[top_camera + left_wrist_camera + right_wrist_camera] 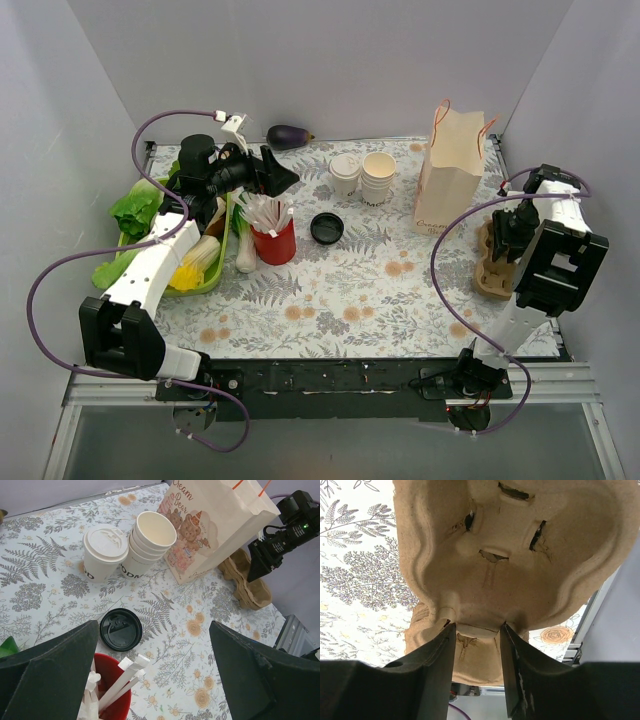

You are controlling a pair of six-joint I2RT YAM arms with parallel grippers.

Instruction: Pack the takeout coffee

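Note:
The takeout coffee [345, 172] [104, 550], a small cream cup under a white lid, stands at the back middle beside a stack of lidless cups [379, 178] [150, 540]. A printed paper bag [450, 170] [215, 525] stands upright to its right. At the far right, my right gripper [505, 243] [477, 630] is closing on a tab at the edge of a brown pulp cup carrier [490, 268] [520, 555]; a second carrier lies under it. My left gripper [283, 180] [153, 627] hangs wide open over the back left, holding nothing.
A flat black lid [327, 228] [120, 629] lies mid-table. A red cup [273, 243] [112, 695] holds wrapped straws under the left gripper. A green tray [212, 282] of vegetables sits at the left, an eggplant [289, 136] at the back wall. Walls enclose three sides.

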